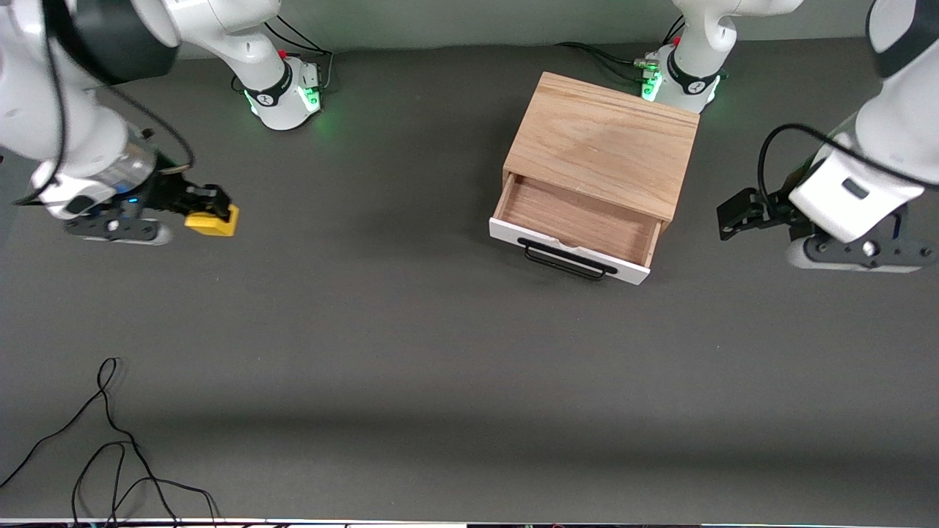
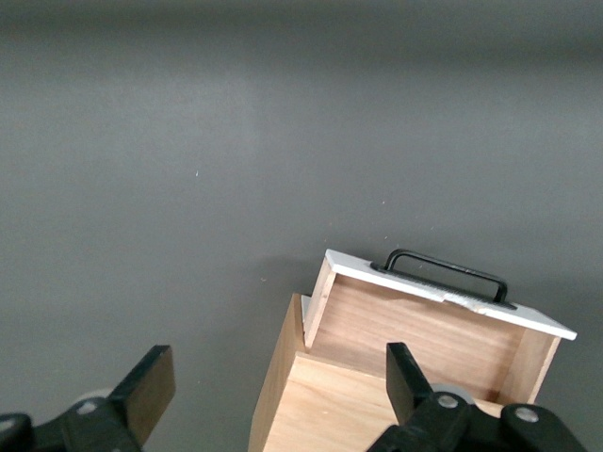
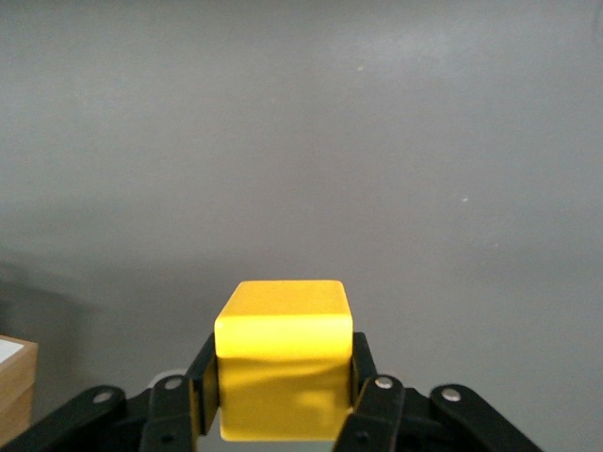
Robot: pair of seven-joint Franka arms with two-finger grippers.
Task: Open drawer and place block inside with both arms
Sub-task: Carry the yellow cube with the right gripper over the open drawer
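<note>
The light oak cabinet [image 1: 605, 143] stands toward the left arm's end of the table. Its drawer [image 1: 576, 231] is pulled open, with a white front panel, a black wire handle [image 1: 565, 258] and a bare wood interior. My right gripper [image 1: 213, 213] is shut on the small yellow block [image 1: 213, 221] and holds it over the right arm's end of the table. The block fills the space between the fingers in the right wrist view [image 3: 283, 353]. My left gripper [image 1: 733, 213] is open and empty beside the cabinet. The left wrist view shows the cabinet [image 2: 358, 405] and the open drawer [image 2: 424, 330].
Loose black cables [image 1: 110, 455] lie on the dark grey table [image 1: 411, 352] at the corner nearest the front camera, at the right arm's end. The two arm bases [image 1: 286, 92] stand along the table's back edge.
</note>
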